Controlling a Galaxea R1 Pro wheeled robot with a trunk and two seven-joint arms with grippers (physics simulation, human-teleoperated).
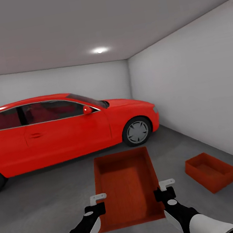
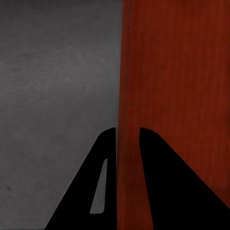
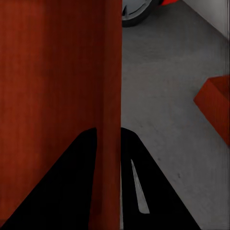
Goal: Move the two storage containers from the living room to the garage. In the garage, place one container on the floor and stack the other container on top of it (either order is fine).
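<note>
Held container [image 1: 126, 185] up over the garage floor [image 1: 40, 206], dead centre: left pincer [image 1: 98, 203] clamped on its 9 o'clock wall, right pincer [image 1: 166, 186] clamped on its 3 o'clock wall. Second container [image 1: 210, 171] down on the concrete at 4 o'clock. Red car [image 1: 57, 128] at 10 o'clock.

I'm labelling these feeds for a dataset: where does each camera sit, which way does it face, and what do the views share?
Head view: on the robot's head, facing forward and down into the garage at the red car, the held container and the second container; both forearms show.
Left wrist view: on the left arm, looking along the left tool, its fingers astride the container's wall, concrete floor beyond.
Right wrist view: on the right arm, along the right tool, also astride a wall.
Shared: all three show the held container; head and right wrist views also show the second container.
</note>
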